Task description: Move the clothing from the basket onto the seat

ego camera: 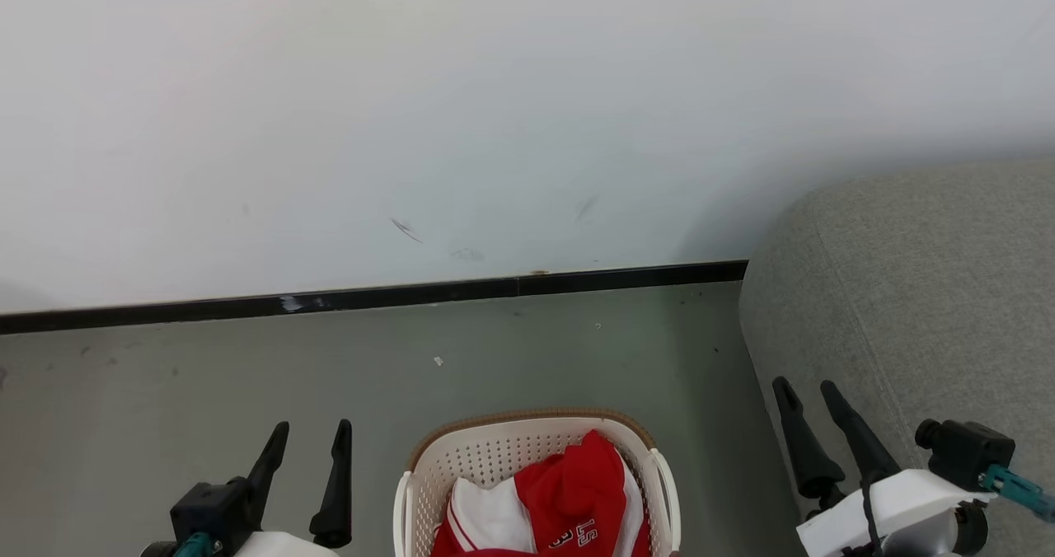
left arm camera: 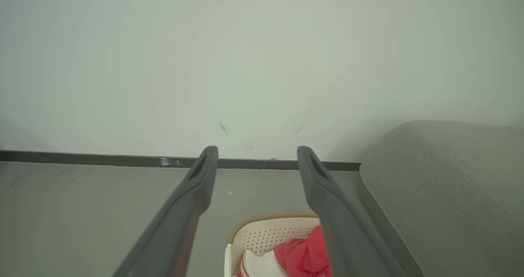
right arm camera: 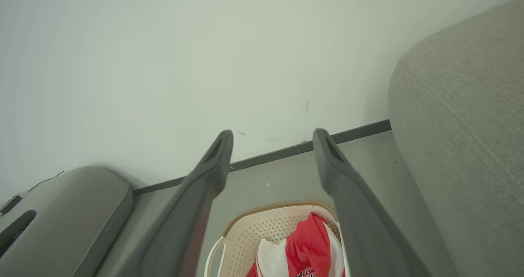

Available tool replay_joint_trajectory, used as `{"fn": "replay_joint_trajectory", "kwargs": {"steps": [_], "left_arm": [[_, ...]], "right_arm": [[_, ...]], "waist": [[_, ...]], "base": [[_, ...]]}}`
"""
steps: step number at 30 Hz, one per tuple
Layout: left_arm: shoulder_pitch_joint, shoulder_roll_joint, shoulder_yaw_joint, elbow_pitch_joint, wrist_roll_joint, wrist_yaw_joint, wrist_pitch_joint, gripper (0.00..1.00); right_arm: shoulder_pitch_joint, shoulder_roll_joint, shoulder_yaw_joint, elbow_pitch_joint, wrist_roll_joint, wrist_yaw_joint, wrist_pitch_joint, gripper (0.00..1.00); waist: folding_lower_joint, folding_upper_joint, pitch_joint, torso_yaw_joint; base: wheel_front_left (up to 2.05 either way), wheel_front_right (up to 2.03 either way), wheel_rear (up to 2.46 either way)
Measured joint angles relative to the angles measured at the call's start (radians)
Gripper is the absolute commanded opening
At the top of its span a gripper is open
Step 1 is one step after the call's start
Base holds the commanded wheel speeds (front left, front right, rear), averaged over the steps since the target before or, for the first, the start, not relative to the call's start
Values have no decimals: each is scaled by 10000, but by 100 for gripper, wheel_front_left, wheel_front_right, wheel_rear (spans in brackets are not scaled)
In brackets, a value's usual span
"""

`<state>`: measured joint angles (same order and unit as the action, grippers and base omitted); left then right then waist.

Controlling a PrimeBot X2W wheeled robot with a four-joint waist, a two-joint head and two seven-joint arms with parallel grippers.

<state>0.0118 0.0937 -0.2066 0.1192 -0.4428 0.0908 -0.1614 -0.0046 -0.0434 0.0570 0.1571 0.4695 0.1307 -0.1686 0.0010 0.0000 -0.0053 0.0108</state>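
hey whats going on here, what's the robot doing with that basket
A two-armed robot faces a cream basket on the floor with red-and-white clothing piled inside. Its left claw and right claw hover open and empty either side of the basket, touching nothing. The grey seat stands to the right, with no clothing on the part in view.

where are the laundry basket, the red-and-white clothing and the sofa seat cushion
laundry basket (ego camera: 486, 458), head view, perforated inner back wall
red-and-white clothing (ego camera: 577, 491), head view, raised red fold
sofa seat cushion (ego camera: 923, 293), head view, bare grey fabric
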Motion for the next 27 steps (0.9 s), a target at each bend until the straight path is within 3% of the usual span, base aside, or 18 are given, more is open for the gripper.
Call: {"fn": "replay_joint_trajectory", "kwargs": {"steps": [21, 27], "left_arm": [[-38, -58, -176, 52, 2499, 840, -732, 100], [-42, -102, -150, 77, 2775, 961, -880, 100]], "right_arm": [[12, 8, 196, -211, -3099, 0, -692, 100], [12, 10, 188, -286, -3707, 0, -792, 100]], "waist": [[-4, 0, 27, 4], [-4, 0, 29, 0]], "base": [[0, 0, 0], [0, 0, 0]]}}
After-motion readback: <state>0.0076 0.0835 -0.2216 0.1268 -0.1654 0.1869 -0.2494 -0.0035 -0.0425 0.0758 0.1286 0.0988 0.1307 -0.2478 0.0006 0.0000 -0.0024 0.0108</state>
